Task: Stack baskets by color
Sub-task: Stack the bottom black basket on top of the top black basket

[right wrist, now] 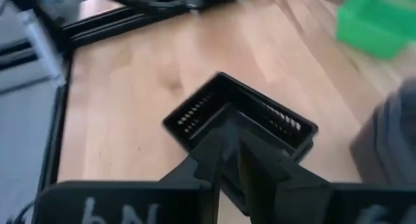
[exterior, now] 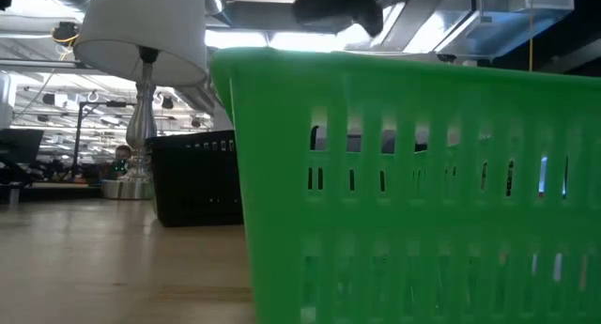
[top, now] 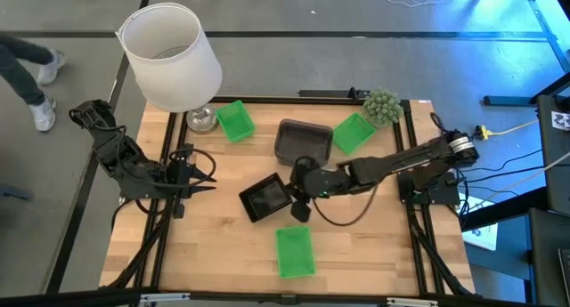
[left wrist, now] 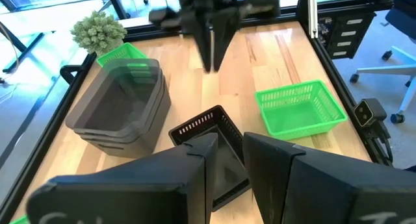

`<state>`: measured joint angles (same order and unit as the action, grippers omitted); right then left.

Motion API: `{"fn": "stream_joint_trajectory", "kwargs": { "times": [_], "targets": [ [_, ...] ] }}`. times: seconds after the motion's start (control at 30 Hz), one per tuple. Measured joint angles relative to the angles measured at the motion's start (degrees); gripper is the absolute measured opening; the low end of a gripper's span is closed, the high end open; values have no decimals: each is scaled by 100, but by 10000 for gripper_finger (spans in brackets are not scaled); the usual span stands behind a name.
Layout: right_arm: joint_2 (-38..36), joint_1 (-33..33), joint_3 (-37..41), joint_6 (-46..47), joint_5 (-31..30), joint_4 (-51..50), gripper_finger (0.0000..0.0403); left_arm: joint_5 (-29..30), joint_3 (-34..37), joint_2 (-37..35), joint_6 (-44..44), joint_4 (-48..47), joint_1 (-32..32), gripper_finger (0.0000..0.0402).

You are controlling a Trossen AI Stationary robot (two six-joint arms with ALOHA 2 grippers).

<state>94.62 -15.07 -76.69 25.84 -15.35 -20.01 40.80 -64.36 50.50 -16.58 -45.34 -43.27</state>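
A black basket (top: 265, 198) rests on its base mid-table, turned askew; it also shows in the left wrist view (left wrist: 201, 130) and the right wrist view (right wrist: 240, 120). My right gripper (top: 297, 200) hangs above it (left wrist: 211, 58), shut and holding nothing. Behind it stands a nested stack of smoky grey baskets (top: 305, 140). Three green baskets lie singly: far left (top: 235, 120), far right (top: 354, 132) and near the front edge (top: 295, 251). My left gripper (top: 203, 176) waits at the table's left edge, its fingers nearly together and empty.
A white lampshade (top: 171, 56) on a silver stand (top: 201, 118) rises at the far left corner. A small round green plant (top: 381, 105) sits at the far right. Black frame rails (top: 411, 147) run along the table's sides. Bare wood lies at the near left.
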Motion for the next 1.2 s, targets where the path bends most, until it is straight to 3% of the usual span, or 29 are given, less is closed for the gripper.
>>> {"fn": "stream_joint_trajectory", "kwargs": {
  "times": [0.27,0.5,0.87,1.2],
  "targets": [
    [-525,-379,0,-931,172,-9,48,-153,0,4,-198,8,-2,66],
    [-526,-466,0,-2063,1633,-342,48,-153,0,4,-546,6,-2,66],
    [-510,-580,0,-2456,1857,-571,4,-153,0,4,-557,2,-2,66],
    [-510,-593,3,-1861,2165,-579,70,-151,0,4,-555,2,-2,66]
  ]
}}
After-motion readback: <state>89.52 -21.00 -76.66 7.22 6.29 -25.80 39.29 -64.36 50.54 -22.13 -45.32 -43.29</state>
